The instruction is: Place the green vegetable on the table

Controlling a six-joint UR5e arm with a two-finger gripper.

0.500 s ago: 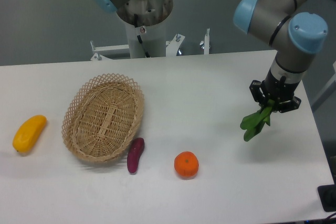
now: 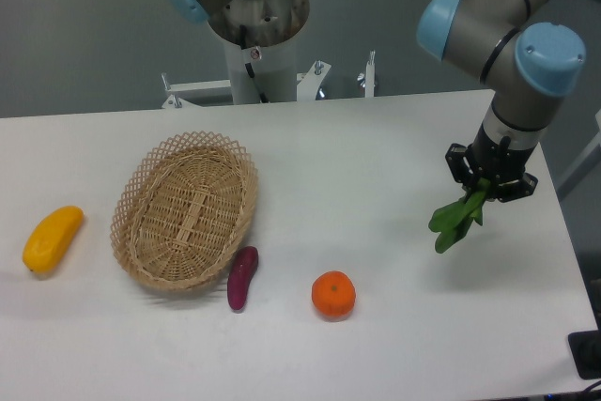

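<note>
The green vegetable (image 2: 454,221) hangs leaves-down from my gripper (image 2: 485,190) over the right side of the white table (image 2: 376,157). The gripper is shut on its stalk end, which is hidden between the fingers. The dark green leaves reach down and to the left, well above the tabletop.
An orange (image 2: 333,294) lies left of the vegetable near the front. A purple eggplant-like piece (image 2: 242,277) lies beside an oval wicker basket (image 2: 185,209). A yellow fruit (image 2: 52,239) sits at the far left. The table's right edge is close to the gripper.
</note>
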